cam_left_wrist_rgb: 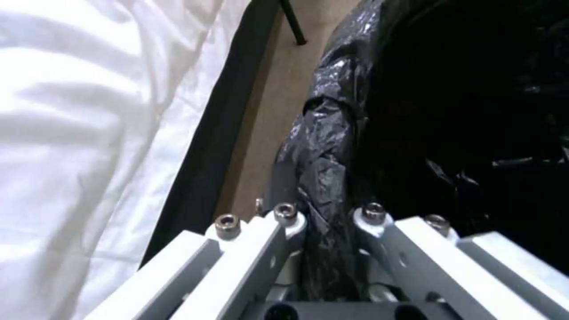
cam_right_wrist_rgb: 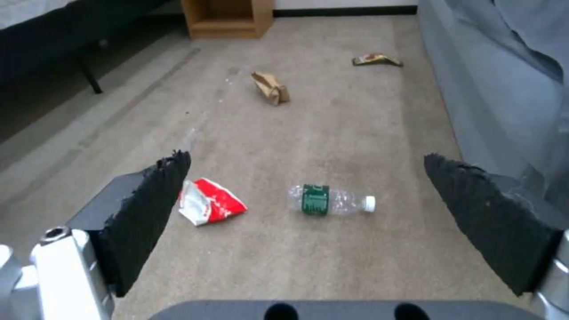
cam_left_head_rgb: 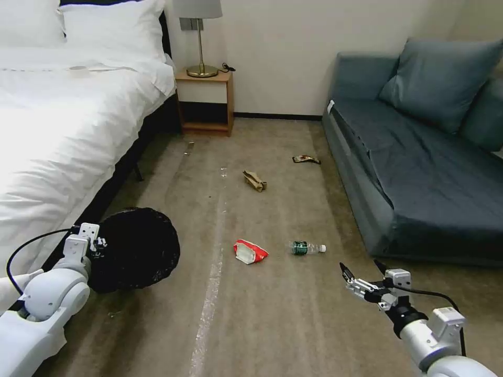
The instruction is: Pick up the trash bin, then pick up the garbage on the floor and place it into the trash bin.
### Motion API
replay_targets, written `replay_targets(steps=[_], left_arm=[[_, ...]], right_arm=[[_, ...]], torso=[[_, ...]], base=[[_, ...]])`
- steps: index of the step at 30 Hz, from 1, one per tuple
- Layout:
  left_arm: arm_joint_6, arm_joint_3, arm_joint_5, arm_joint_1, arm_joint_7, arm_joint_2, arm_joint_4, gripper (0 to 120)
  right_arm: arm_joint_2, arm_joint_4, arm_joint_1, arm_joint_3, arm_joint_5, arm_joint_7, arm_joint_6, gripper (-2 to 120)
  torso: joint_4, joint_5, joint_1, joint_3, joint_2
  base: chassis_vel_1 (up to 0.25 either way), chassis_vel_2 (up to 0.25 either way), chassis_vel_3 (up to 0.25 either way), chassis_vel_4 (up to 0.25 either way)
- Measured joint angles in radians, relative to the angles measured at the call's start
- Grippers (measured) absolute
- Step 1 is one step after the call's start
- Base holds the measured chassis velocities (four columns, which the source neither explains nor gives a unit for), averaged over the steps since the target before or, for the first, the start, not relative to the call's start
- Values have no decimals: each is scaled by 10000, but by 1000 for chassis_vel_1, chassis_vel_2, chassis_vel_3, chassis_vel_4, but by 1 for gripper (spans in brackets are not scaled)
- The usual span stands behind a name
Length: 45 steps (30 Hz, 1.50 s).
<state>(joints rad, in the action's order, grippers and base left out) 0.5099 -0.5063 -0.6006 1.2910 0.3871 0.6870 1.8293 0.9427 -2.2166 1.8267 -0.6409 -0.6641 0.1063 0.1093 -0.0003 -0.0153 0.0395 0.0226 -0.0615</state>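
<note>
Gripping the rim of the small round trash bin lined with a crinkled black plastic bag [cam_left_head_rgb: 133, 248], the left gripper [cam_left_head_rgb: 94, 242] has its jaws closed on the folded bag edge, as the left wrist view shows, with black plastic pinched between the two metal arms. The bin sits at the robot's left, just beside the white bed [cam_left_head_rgb: 63, 131], its dark mouth tipped toward the head camera, which suggests it is held off the carpeted floor [cam_left_head_rgb: 262, 314] rather than standing on it. So the first part of the task looks done.

The second part has not begun, judging by the floor. All four pieces of garbage lie loose on the carpet: the red-and-white crumpled packet [cam_left_head_rgb: 249, 252] and the clear plastic bottle with a green label [cam_left_head_rgb: 307, 247] near each other in the middle, the crumpled brown paper bag [cam_left_head_rgb: 254, 180] farther off, and the dark flat snack wrapper [cam_left_head_rgb: 306, 159] farthest, near the grey-blue sofa [cam_left_head_rgb: 419, 173].

The right gripper [cam_left_head_rgb: 363, 273] hangs above the floor at the robot's right, jaws spread wide and holding nothing. In the right wrist view its black pads [cam_right_wrist_rgb: 148, 209] frame the bottle and the packet, well short of either.
</note>
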Motion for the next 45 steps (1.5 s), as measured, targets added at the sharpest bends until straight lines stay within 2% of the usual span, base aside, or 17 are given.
replay_targets(steps=[27, 45], left_arm=[[-250, -97, 111, 157, -292, -5, -213, 3], [-324, -107, 130, 154, -322, -5, -183, 3]], right_arm=[[131, 198, 62, 88, 300, -224, -118, 100], [140, 202, 116, 115, 377, -250, -141, 100]], torso=[[1, 0, 0, -1, 0], [0, 0, 0, -1, 0]], base=[[-1, 2, 1, -1], [-38, 41, 45, -45]])
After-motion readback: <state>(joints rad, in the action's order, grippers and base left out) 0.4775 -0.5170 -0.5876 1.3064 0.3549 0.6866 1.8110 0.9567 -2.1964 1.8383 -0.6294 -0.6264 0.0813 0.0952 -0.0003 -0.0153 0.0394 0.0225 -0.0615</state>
